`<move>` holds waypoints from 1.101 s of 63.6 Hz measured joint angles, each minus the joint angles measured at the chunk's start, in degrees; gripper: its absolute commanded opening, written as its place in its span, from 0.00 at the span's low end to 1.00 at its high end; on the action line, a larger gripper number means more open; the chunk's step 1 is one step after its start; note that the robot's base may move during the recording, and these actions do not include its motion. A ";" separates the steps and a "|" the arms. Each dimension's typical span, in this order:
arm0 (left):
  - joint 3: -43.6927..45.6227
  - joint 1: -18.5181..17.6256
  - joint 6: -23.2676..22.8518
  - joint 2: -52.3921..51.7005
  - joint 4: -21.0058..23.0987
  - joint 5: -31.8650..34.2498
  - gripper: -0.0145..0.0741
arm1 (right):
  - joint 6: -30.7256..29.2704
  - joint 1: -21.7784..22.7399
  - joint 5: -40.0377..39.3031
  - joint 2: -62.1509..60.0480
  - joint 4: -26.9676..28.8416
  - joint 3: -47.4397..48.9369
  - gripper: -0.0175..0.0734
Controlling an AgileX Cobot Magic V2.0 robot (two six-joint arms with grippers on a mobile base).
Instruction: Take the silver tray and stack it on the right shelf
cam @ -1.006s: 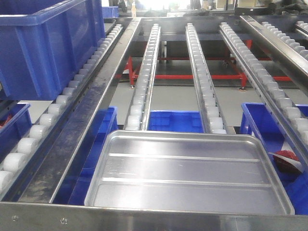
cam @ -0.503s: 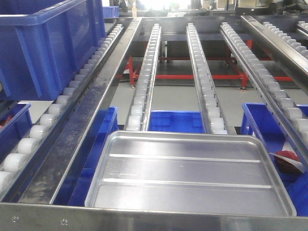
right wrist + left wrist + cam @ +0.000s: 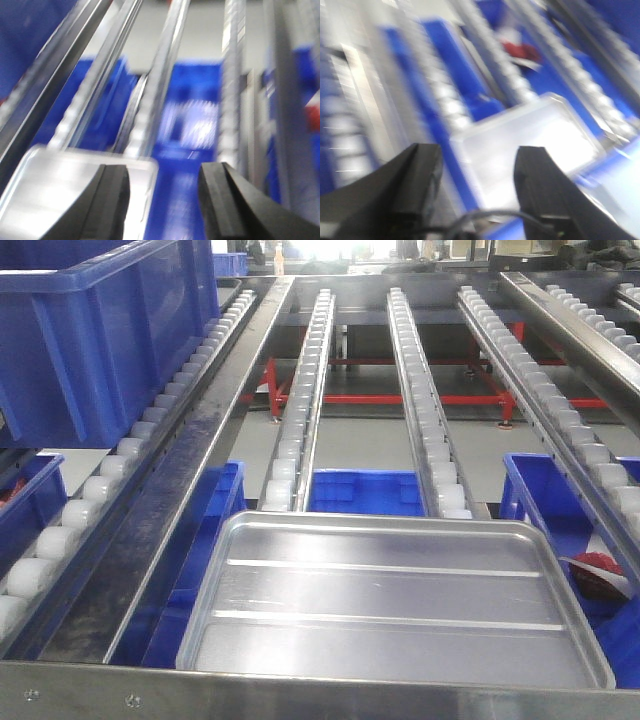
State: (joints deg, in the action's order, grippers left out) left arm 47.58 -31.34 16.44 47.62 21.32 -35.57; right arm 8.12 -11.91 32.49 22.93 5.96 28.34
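- At lower centre of the front view, the silver tray (image 3: 395, 605) rests on the middle roller rails.
- Blurred wrist views: left gripper (image 3: 477, 187) spread, empty.
- Likewise right gripper (image 3: 165, 200).

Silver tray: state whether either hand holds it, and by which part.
Neither holds it. The left hand and the right hand are open and empty; the silver tray lies untouched on the middle roller rails.

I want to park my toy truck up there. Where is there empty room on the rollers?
Beyond the silver tray, the roller rails are bare, right of the blue crate. The tray's floor is bare too. Crowded: the tray fills the near end by the front bar; the crate fills the left lane. Between rails are open gaps.
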 measured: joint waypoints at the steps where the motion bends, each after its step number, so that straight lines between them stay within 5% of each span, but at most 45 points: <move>1: 0.22 -0.72 -0.01 0.76 0.56 0.00 0.50 | 0.00 -0.44 0.28 0.45 0.25 0.12 0.70; 14: 2.32 -12.12 0.22 12.61 6.87 2.98 0.50 | 0.00 -6.23 1.18 7.89 2.49 0.13 0.69; 29: 3.98 -13.88 -1.47 22.57 10.04 1.68 0.50 | 0.00 -6.82 3.60 16.12 6.48 3.52 0.69; 37: 6.38 -13.88 -7.73 26.15 4.38 -0.46 0.50 | -0.86 -6.82 7.40 22.61 6.48 6.24 0.69; 50: 12.42 -13.88 -27.20 33.38 -12.68 -10.22 0.50 | -2.73 -6.91 8.93 34.51 3.15 10.76 0.69; 70: 14.63 -13.88 -41.05 41.60 -19.53 -9.22 0.50 | 2.16 -6.91 7.31 47.14 -2.04 13.45 0.69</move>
State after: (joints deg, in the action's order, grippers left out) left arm 62.21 -45.22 -24.61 89.22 1.79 -44.79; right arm 10.28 -18.82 39.79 70.07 3.92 41.79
